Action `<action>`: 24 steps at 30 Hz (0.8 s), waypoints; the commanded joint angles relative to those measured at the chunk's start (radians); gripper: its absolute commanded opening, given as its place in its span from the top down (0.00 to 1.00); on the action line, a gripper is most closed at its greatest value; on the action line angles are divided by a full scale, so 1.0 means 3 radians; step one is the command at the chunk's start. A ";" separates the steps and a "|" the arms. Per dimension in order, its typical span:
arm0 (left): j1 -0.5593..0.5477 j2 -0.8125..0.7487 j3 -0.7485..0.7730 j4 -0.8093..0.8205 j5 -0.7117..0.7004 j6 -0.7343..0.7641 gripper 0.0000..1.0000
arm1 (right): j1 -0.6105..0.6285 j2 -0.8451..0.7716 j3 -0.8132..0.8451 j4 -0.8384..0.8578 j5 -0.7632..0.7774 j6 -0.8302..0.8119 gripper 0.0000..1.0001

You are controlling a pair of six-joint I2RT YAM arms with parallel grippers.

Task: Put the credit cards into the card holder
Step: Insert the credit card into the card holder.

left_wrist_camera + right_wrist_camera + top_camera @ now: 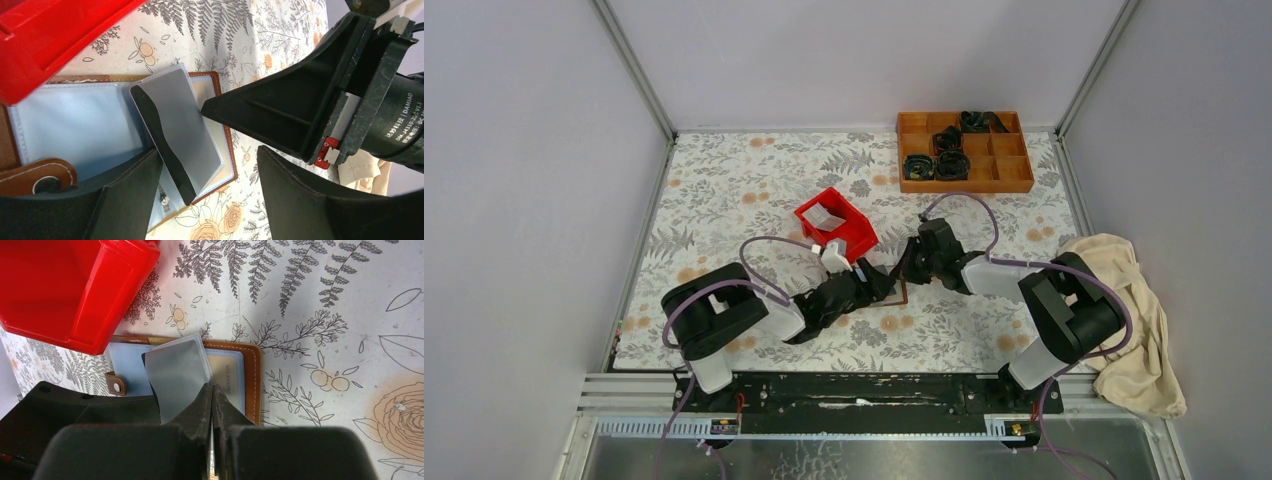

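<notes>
The card holder (75, 125) lies open on the floral cloth, brown leather edge (252, 375) and pale blue-grey lining showing. A grey credit card with a black stripe (182, 125) sits in a raised clear sleeve. Under it a pale card with printed digits (227, 374) rests in the right pocket. My left gripper (209, 152) is open, its fingers (125, 200) straddling the card's lower end without touching it. My right gripper (212, 388) is shut, tips pinching the sleeve's edge; its black wedge (260, 110) shows in the left wrist view. From above, both grippers (879, 280) (916, 262) hide most of the holder.
A red bin (836, 222) stands just behind the holder, with a white flat card (827, 216) inside. An orange wooden compartment tray (964, 152) holding black coiled items is at the back right. A beige cloth (1134, 320) lies bunched at the right edge.
</notes>
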 commanded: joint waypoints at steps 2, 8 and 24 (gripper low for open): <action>-0.0006 0.0020 -0.0096 -0.0862 -0.0335 0.0152 0.28 | 0.0036 0.0006 -0.0118 -0.0242 0.0223 -0.0047 0.96; -0.0006 0.0052 -0.0170 -0.0750 -0.0339 0.0151 0.52 | 0.0033 -0.0082 -0.0157 -0.0251 0.0197 -0.0105 0.84; -0.0008 0.0191 -0.0361 -0.0162 -0.0229 0.0279 0.69 | 0.0034 -0.0420 0.0106 -0.0408 0.0180 -0.0319 0.82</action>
